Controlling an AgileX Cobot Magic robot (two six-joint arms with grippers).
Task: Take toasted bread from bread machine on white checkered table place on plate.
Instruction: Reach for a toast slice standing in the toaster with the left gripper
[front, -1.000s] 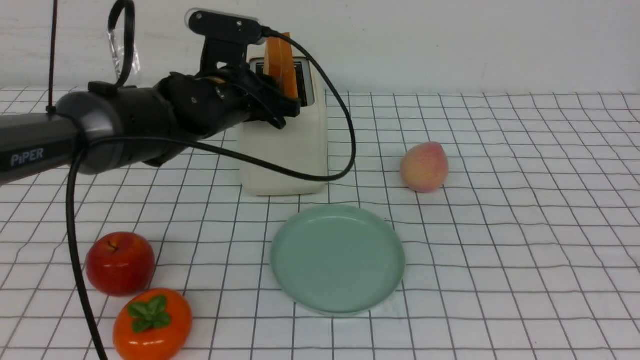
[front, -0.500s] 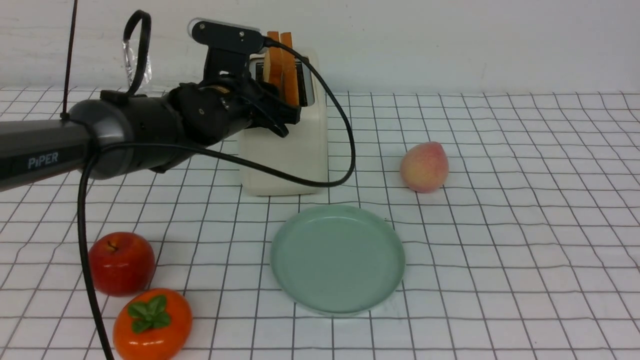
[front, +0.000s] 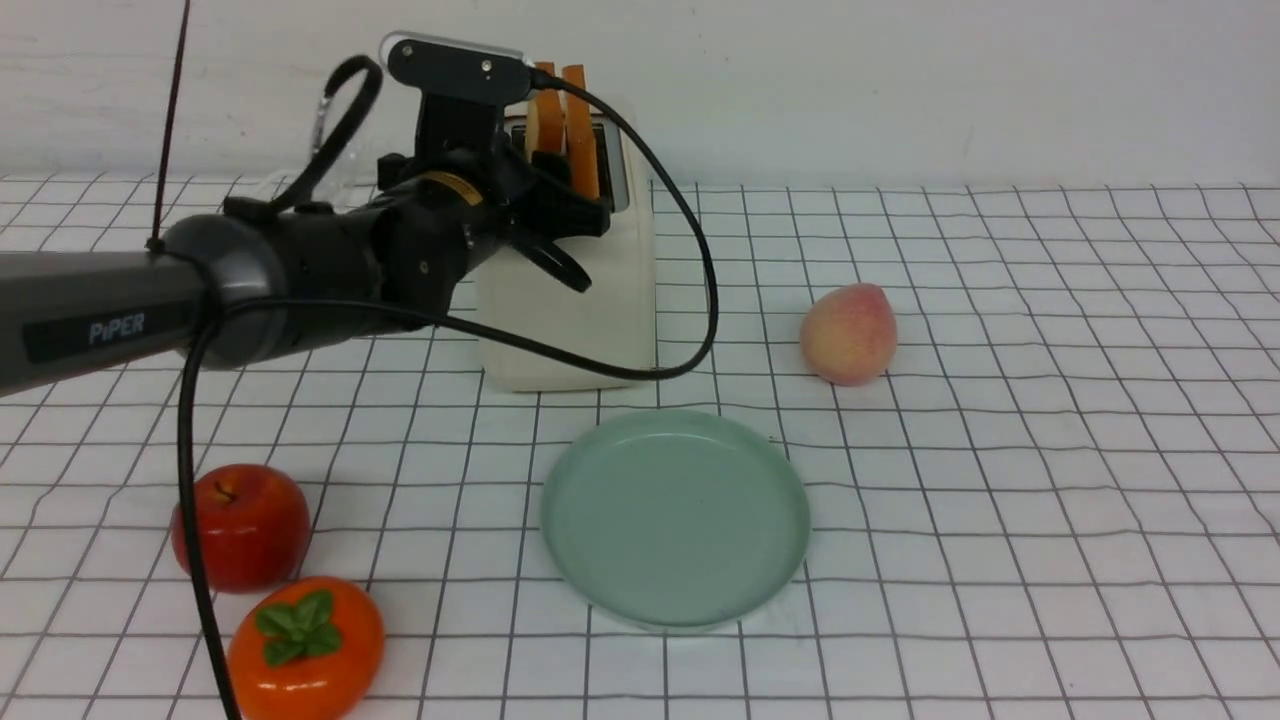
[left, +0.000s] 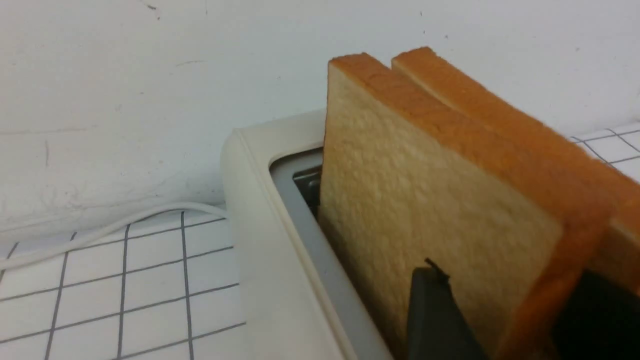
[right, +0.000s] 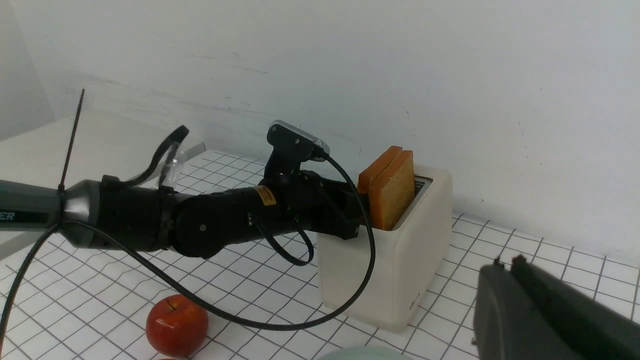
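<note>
The left arm has slid in from 9 o'clock and its wrist now sits about as high against the toaster (front: 570, 300) as a second ago. The left gripper (left: 512, 300) has eased wider. One finger (left: 435, 315) lies against the outer face of the left slice (front: 545, 115), the other in the gap before the right slice (front: 580, 130). Whether the jaws squeeze that slice or merely straddle it cannot be told.

The slices leaned together a second ago. They now stand straighter and a little apart, but no higher, so both are still seated in the slots. That suggests the grip is being reset rather than the lift begun.

The plate (front: 675, 520) lies bare on the table (front: 1000, 500) at 6 o'clock of the toaster, so nothing has been delivered. From the plate, a peach (front: 848, 335) sits at 1 o'clock, an apple (front: 240, 525) at 9 and a persimmon (front: 305, 645) at 8, all clear of the path.

The right gripper (right: 506, 260) is clenched on nothing, parked well off to the side.

The next need is probably a firm pinch low on the left slice, then a straight pull up. Dragging the neighbour along is the risk.
</note>
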